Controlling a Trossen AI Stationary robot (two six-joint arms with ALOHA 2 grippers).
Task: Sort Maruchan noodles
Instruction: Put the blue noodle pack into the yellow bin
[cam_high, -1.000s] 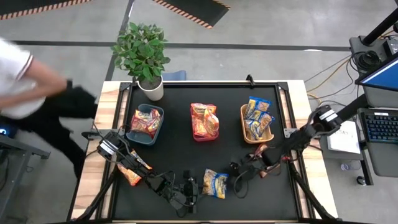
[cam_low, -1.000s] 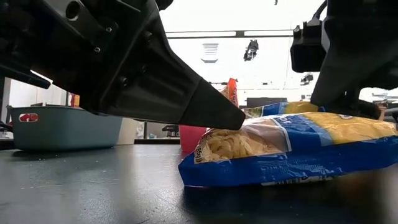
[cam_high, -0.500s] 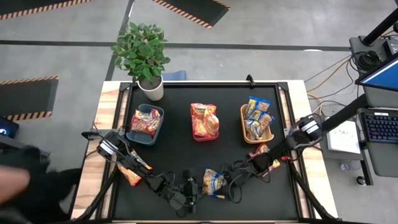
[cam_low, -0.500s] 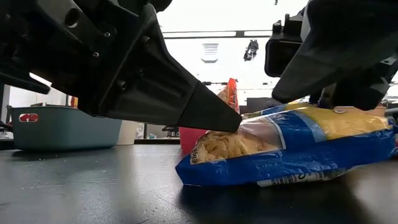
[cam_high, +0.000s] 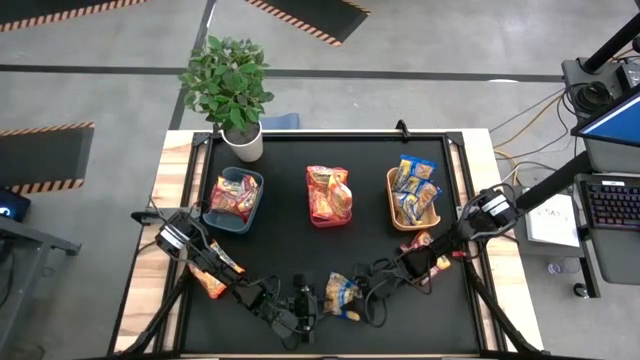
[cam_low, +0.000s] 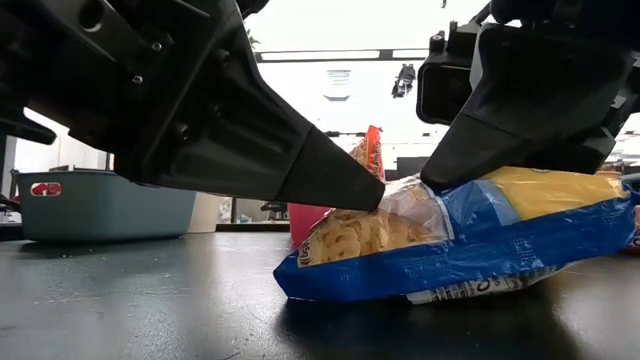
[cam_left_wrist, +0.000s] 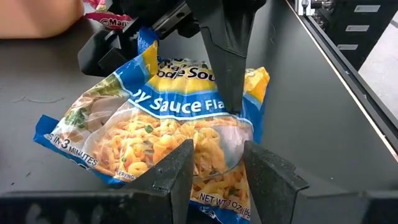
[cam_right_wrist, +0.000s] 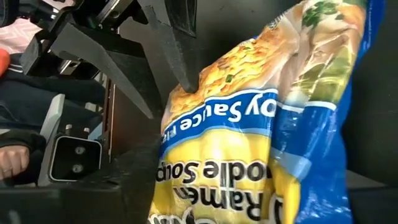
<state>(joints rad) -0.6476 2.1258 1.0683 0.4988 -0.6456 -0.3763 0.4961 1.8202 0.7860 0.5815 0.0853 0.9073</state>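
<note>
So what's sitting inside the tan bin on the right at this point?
The tan bin holds blue-and-yellow noodle packets, overlapping and poking above the rim. How many lie underneath, and the bin's floor, are covered.

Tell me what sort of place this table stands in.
Probably a robotics lab or workshop floor, not a home: a grey concrete floor with striped hazard mats, a laptop and loose cables beside the table, and overhead rails and lights in the low view.
</note>
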